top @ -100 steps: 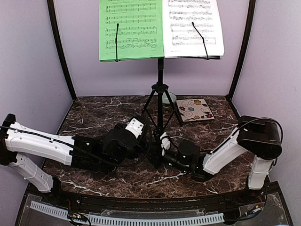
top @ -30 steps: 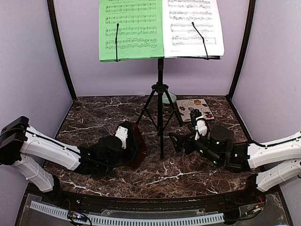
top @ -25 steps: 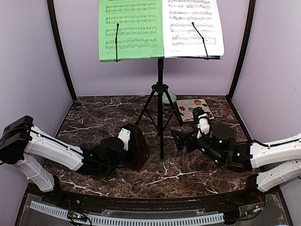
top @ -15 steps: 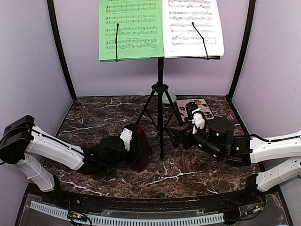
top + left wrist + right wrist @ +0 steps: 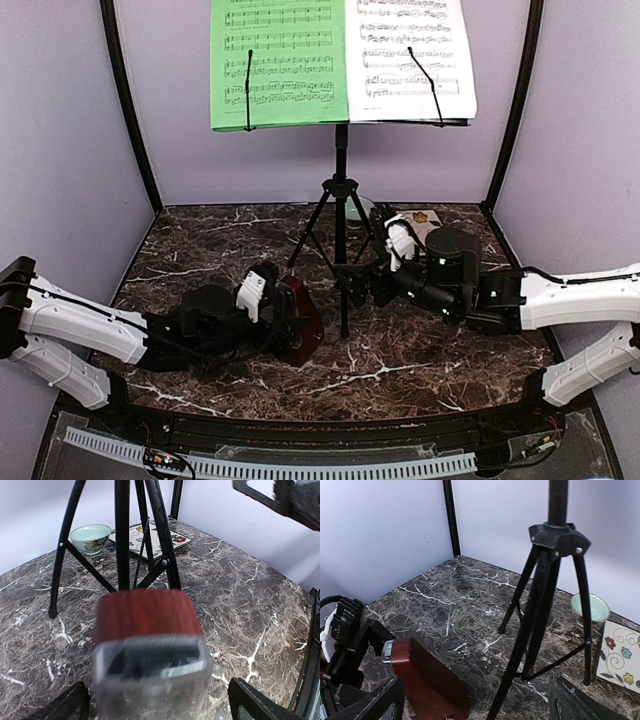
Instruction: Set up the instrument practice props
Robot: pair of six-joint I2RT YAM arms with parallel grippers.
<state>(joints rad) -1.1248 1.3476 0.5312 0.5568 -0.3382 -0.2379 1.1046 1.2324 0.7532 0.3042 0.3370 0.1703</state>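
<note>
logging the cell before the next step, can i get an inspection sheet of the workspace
surface: dark marble table, no spills seen
job's things: music stand upright, green sheet and white sheet held on it; metronome on table by stand's feet
clutter: pale green bowl, patterned tile at back
grippers: left gripper open around metronome; right gripper open near stand pole
cables: black lead along left arm
surroundings: lilac walls, black corner posts
</note>
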